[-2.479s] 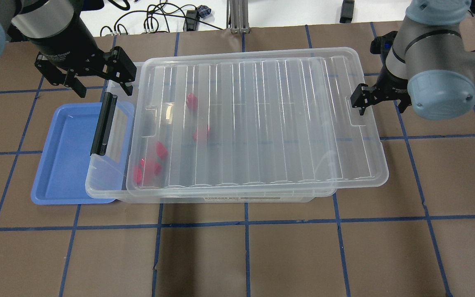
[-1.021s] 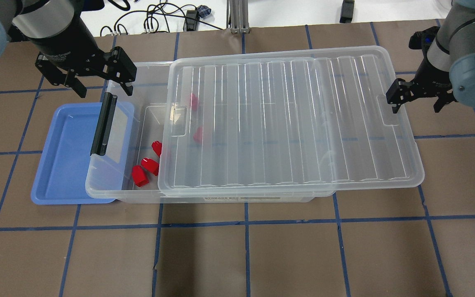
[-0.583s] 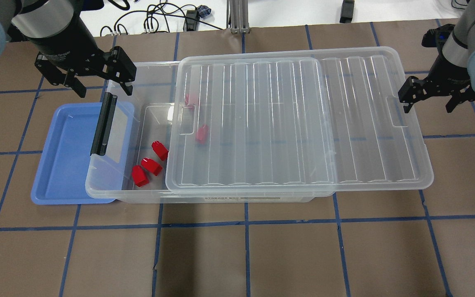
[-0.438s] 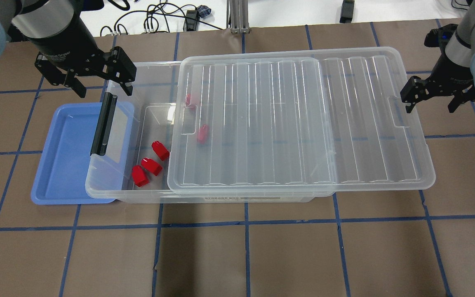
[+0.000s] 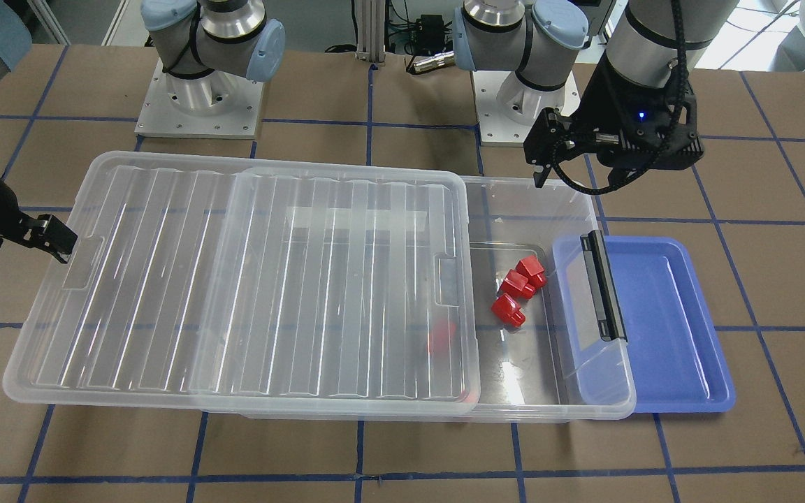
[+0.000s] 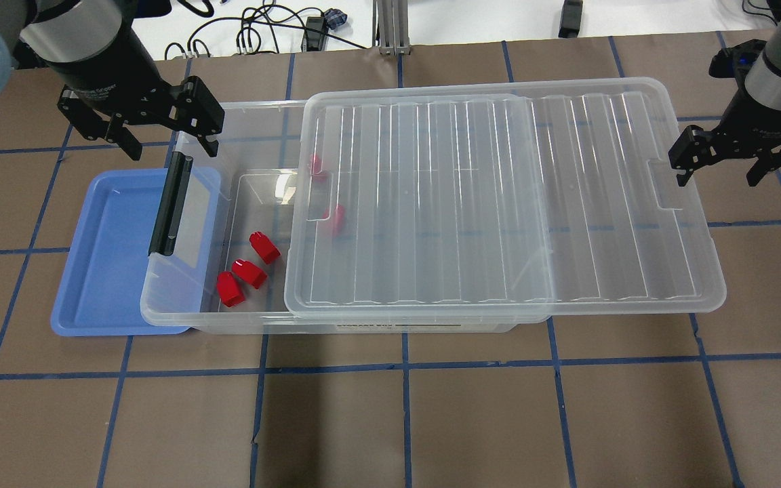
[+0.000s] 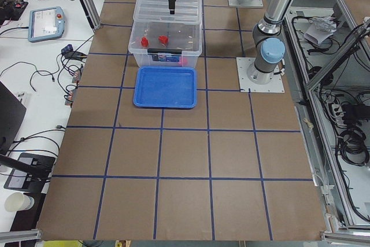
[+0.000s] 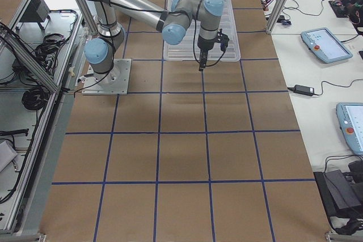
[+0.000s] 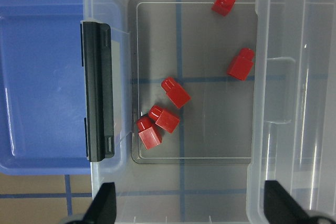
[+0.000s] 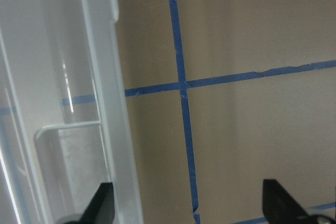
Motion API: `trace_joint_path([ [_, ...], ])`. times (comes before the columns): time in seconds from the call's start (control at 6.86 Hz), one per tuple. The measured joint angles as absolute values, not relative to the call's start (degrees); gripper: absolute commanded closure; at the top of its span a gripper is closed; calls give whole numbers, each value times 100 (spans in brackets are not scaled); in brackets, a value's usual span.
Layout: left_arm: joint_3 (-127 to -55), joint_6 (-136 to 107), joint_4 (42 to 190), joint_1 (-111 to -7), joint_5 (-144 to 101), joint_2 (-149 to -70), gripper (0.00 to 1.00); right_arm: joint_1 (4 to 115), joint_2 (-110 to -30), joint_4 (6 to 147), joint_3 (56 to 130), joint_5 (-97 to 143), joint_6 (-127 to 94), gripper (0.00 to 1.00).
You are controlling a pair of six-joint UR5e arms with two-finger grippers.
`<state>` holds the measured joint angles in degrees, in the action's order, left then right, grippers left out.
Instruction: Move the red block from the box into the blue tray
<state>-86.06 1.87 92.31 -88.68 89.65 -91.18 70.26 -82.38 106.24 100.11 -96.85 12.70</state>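
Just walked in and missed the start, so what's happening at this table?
The clear box has its ribbed lid slid partway toward the robot's right, with the right gripper open at its outer edge. Three red blocks lie uncovered; the left gripper hovers open above that end. The blue tray is empty.

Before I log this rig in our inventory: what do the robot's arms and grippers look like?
Both arms are silver-grey tubes with pale blue joint caps. A black cable runs down the left arm; a blue light glows at its wrist. The left gripper and right gripper are matte black with two angular fingers each; the left bears white lettering.
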Motion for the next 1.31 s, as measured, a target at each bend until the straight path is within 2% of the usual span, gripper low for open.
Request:
trace_joint_path([
  [0.44, -8605, 197, 9237, -8872, 8983, -9119, 0, 7041, -8324, 10442, 9923, -9661, 1246, 0],
  [0.58, -8592, 196, 9235, -8894, 9007, -9146, 0, 7200, -8422, 10173, 9694, -9623, 1152, 0],
  [1.02, -8583, 181, 9229, -8936, 9013, -9562, 0, 8276, -8507, 8602, 8308, -9365, 306, 0],
  [1.31, -8881, 185, 8838, -8938, 8969, -9939, 0, 8856, -8617, 8076, 7818, -9073, -624, 0],
])
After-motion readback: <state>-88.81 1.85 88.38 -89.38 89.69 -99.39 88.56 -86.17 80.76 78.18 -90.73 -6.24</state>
